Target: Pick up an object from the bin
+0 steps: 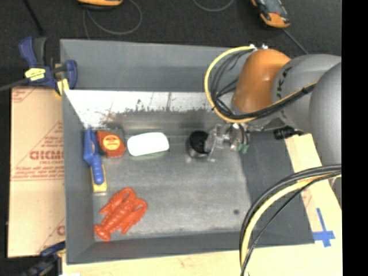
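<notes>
Direction is what the coming move turns on: the small black round thing [198, 143] lies right at the tip of the gripper [215, 142], on the side away from the arm. We see the two touching or very nearly so. We cannot tell whether the black thing sits within the gripper's grasp or just beyond it. Nor can we tell whether the gripper is wide or narrow, since the wrist with its orange cover [259, 82] sits close behind it. There is one arm, so there is no choice of side.

The black thing looks squat, rounded, dark and slightly glossy. It has no clear long axis, so we judge that the approach needs no particular turn of the wrist, only a short reach outward and down. It rests alone on the floor of the bin [190, 200], near the back wall.

Further out from the gripper, past the black thing, lies a white oval thing [148, 144]. Beyond that come a small orange thing [111, 144] and a blue and yellow tool [94, 163]. A red lobster toy [121, 211] lies well apart, out from the gripper and toward the near wall. None of these crowds the black thing.
</notes>
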`<action>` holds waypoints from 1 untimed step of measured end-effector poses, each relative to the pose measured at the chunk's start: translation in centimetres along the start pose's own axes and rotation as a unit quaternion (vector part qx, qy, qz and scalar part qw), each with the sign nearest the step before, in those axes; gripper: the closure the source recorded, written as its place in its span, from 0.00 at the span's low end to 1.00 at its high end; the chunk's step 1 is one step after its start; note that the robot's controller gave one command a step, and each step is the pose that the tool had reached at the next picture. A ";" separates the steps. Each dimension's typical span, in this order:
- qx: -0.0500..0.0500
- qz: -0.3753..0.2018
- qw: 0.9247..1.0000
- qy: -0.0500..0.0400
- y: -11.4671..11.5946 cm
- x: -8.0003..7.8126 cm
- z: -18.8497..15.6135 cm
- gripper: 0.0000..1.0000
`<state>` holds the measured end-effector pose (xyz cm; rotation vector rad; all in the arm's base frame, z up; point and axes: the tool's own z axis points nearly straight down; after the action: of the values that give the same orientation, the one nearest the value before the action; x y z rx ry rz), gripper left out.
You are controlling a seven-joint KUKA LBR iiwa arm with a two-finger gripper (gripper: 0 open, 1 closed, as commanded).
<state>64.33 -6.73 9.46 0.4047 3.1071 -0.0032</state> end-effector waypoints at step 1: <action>0.000 0.000 1.000 0.002 0.0 0.1 -0.9 1.00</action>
<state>64.21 -6.74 10.36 0.4050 3.1117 -0.0029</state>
